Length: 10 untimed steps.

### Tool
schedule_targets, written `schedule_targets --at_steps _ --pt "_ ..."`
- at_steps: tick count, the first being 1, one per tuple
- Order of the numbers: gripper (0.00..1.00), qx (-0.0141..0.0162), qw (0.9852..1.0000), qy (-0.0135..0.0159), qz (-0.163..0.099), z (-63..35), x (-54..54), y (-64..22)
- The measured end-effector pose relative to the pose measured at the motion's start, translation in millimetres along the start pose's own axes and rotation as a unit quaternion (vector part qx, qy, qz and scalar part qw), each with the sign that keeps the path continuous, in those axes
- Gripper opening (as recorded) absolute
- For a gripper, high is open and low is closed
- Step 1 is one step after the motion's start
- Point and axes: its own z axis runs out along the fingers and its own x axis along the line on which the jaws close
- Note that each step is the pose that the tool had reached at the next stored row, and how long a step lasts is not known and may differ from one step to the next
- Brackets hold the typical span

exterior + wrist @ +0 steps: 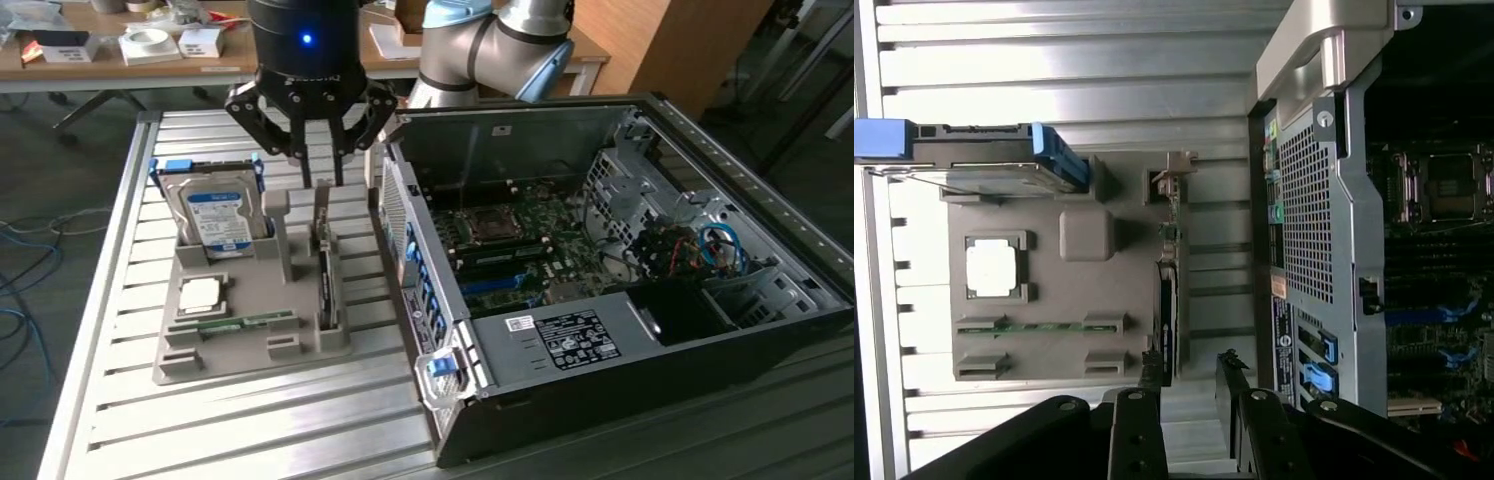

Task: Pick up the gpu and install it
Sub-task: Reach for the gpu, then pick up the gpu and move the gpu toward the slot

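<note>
1. The graphics card [324,270] stands on its long edge in a slot along the side of the grey tray [240,345] nearest the computer case [414,250]; it is seated in the tray and not lifted.
2. The claw [322,185] hangs over the near half of the tray, above the middle to near part of the card; its fingers stand apart, with nothing between them and nothing held.
3. Risk, as I judge it: in the wrist view one finger [1152,372] sits close to the card's face, only just to one side of it; with a small drift coming down it could land on the card's top edge and press or tip it, not straddle it.
4. Risk: the card is thin and upright, so an off-centre pinch near one end could let it swing or jam in its slot as it rises.
5. Risk: the case wall stands just beside that side of the tray; a wide claw has little room there and could knock it.
6. The hard drive [220,215] stands at the tray's opposite far corner, apart from the claw; the memory stick [247,322] and processor chip [203,293] lie at the near half.
7. Pose: the arm [481,40] reaches in from behind the tray, wrist vertical, fingers pointing straight down at the counter [267,420].
</note>
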Motion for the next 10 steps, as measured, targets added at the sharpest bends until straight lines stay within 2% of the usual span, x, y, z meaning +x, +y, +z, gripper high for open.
schedule_targets --at_steps 6,10 --pt "0.36 0.0 1.0 0.0 0.0 8.4 0.2 -0.4" --pt "0.36 0.0 1.0 0.0 0.0 9.2 0.2 -0.4"
